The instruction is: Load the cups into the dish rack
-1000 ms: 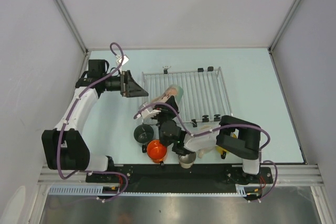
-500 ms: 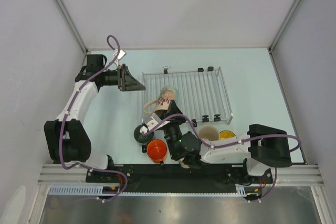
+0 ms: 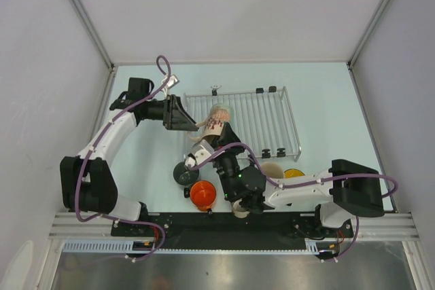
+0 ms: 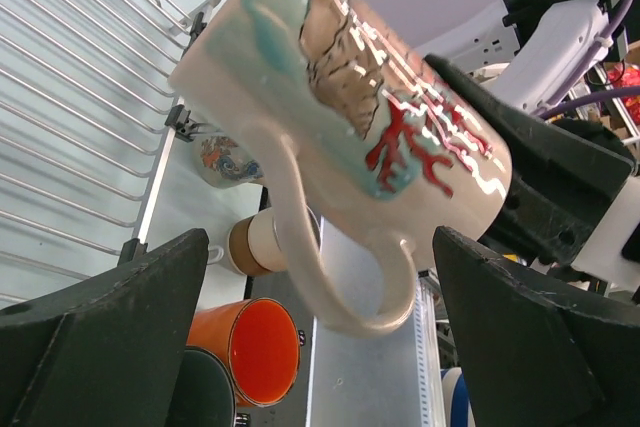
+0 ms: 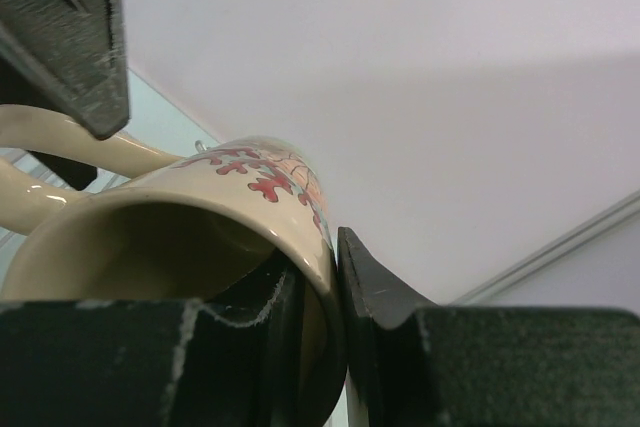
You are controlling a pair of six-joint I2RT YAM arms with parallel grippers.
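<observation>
A cream cup (image 3: 217,119) with a red coral pattern hangs tilted over the left edge of the dish rack (image 3: 262,117). My right gripper (image 5: 335,287) is shut on its rim, one finger inside and one outside the wall. In the left wrist view the same cup (image 4: 350,107) fills the middle. My left gripper (image 4: 320,322) is open there, its fingers (image 4: 100,337) on either side of the cup's handle (image 4: 330,287) without touching it. On the table stand an orange cup (image 3: 202,195), a dark cup (image 3: 184,173), a beige cup (image 3: 271,170) and a yellow cup (image 3: 293,174).
My right arm (image 3: 272,191) stretches across the near table over the standing cups and partly hides a cream and brown cup (image 3: 239,210) at the front edge. The rack's wire bars (image 4: 70,97) lie to the left in the left wrist view. Grey walls enclose the table.
My left gripper has swung right to the cup and now straddles its handle. My right gripper has carried the cup higher over the rack's left edge.
</observation>
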